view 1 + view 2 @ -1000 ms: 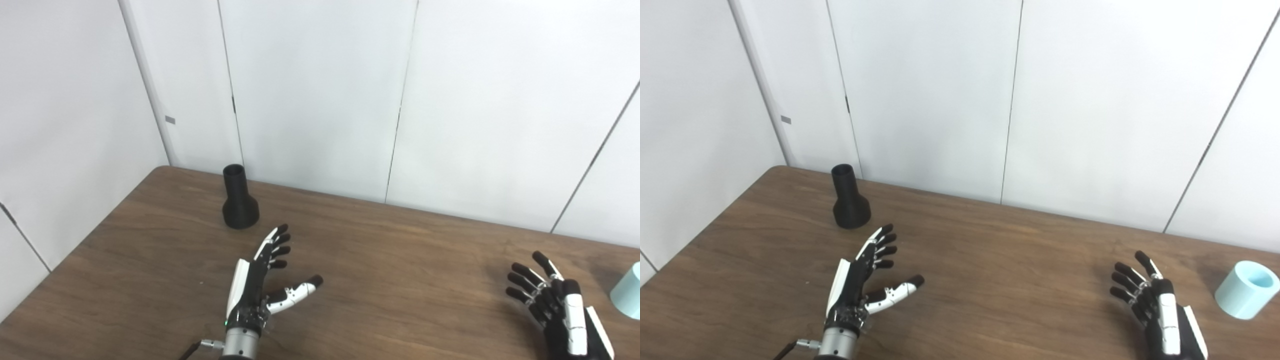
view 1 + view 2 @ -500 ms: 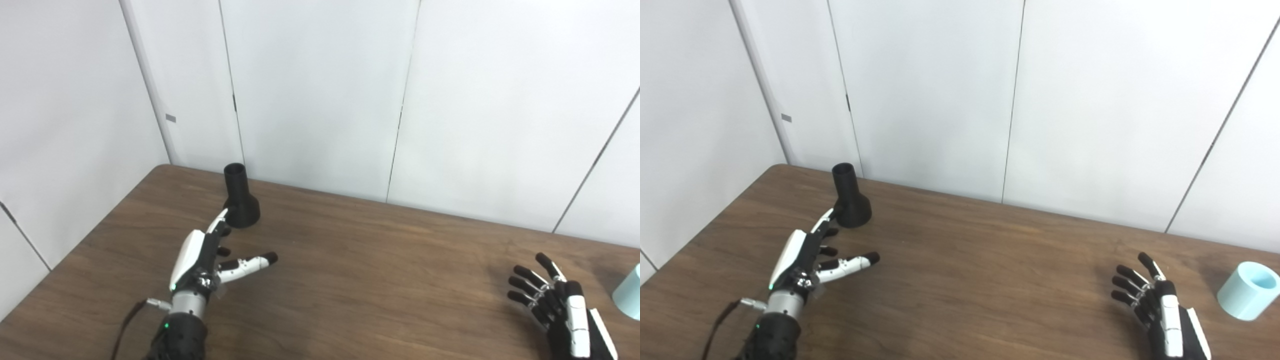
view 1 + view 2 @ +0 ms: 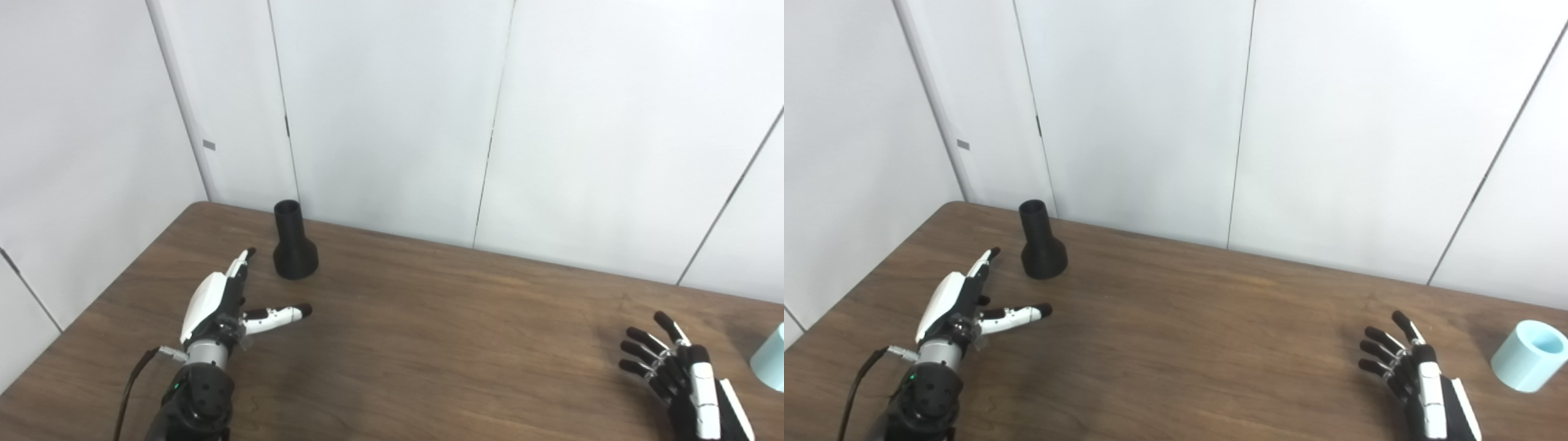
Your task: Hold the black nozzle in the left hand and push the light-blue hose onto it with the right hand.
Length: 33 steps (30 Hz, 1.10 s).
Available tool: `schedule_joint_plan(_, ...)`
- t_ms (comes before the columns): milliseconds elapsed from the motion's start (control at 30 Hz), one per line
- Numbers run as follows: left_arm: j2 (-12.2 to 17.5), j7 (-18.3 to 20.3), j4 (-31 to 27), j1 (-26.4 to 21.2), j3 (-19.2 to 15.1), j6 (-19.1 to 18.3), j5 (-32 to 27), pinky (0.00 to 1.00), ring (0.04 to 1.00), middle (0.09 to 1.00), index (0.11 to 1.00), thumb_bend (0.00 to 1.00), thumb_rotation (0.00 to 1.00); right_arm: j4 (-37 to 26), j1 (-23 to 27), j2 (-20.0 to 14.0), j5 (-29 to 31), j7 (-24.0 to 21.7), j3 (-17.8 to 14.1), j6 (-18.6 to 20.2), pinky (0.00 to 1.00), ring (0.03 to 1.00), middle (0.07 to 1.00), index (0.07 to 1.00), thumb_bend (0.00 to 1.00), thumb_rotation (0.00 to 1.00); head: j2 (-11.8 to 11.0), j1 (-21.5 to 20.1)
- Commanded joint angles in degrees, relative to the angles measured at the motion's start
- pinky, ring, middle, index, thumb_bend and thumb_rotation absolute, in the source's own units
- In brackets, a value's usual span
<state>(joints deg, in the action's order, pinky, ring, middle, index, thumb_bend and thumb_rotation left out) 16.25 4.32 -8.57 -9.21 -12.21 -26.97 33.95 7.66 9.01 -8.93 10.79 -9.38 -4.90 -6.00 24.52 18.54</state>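
Now both spread: left robot hand point(image 3: 958, 300) near nozzle point(image 3: 1041, 248); right robot hand point(image 3: 1415, 373) near hose point(image 3: 1528, 355).

Nozzle point(image 3: 294, 245) far left on table point(image 3: 429, 343) — hose point(image 3: 1528, 355) far right.

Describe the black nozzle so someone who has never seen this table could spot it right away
Start at the brown wooden table and look to its far left corner, near the white wall panels. There the black nozzle stands upright, just beyond the open left hand and not touching it. It is the only black piece on the table: a narrow open tube on top flaring to a wide round base.
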Motion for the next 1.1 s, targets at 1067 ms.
schedule_joint_plan(1067,12.5,-12.2,31.0,-18.9,16.7,6.4,5.3,1.00,1.000,0.937,0.859,1.00,0.35,-2.7,-2.9,1.2,1.1,-0.7,0.8,0.5,0.77,0.790,0.797,1.000,0.39,1.00,2.2,-1.8)
